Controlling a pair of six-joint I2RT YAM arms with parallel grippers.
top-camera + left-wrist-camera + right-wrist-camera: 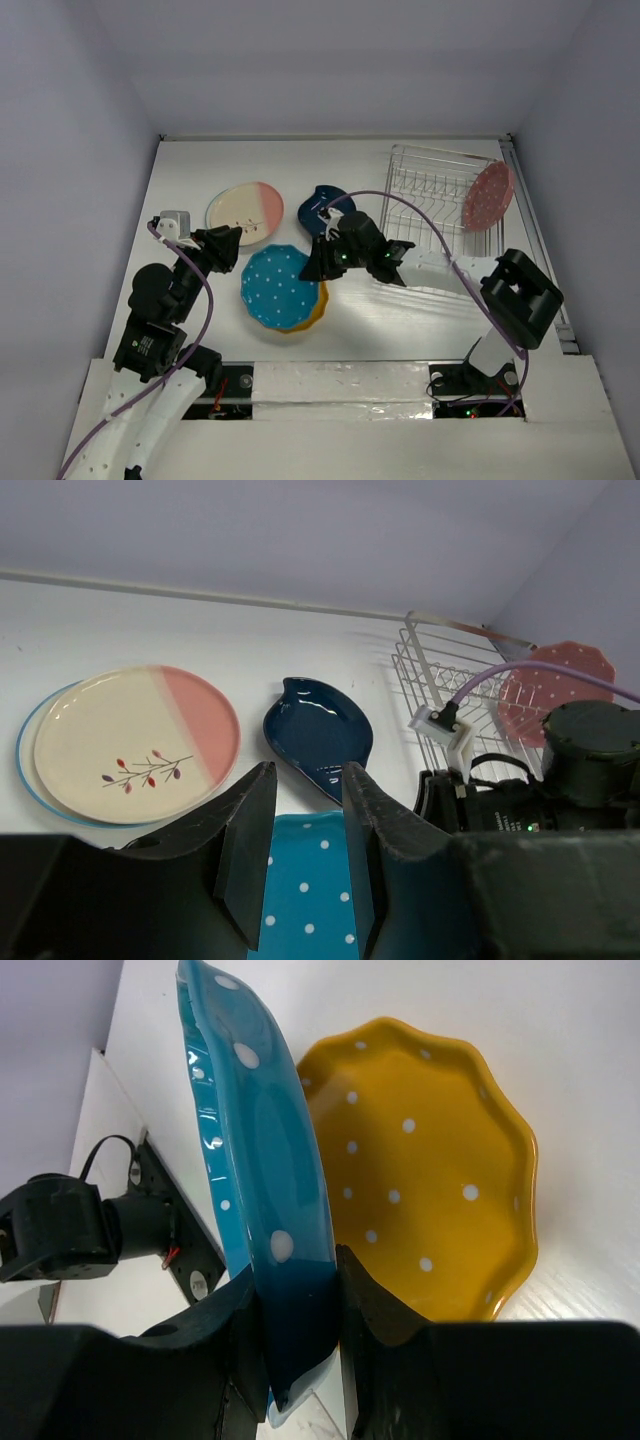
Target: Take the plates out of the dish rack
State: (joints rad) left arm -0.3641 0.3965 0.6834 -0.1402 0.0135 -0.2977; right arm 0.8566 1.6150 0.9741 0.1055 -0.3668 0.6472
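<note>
My right gripper is shut on the rim of the teal dotted plate, which is tilted over the yellow scalloped dotted plate on the table. The left gripper is open and holds nothing; it hovers at the teal plate's left edge. A cream-and-pink plate rests on a blue-rimmed plate. A navy teardrop plate lies beside it. A pink dotted plate stands in the wire dish rack.
The rack sits at the table's back right, close to the right wall. My right arm and its purple cable stretch across in front of the rack. The plates on the table cluster left of centre.
</note>
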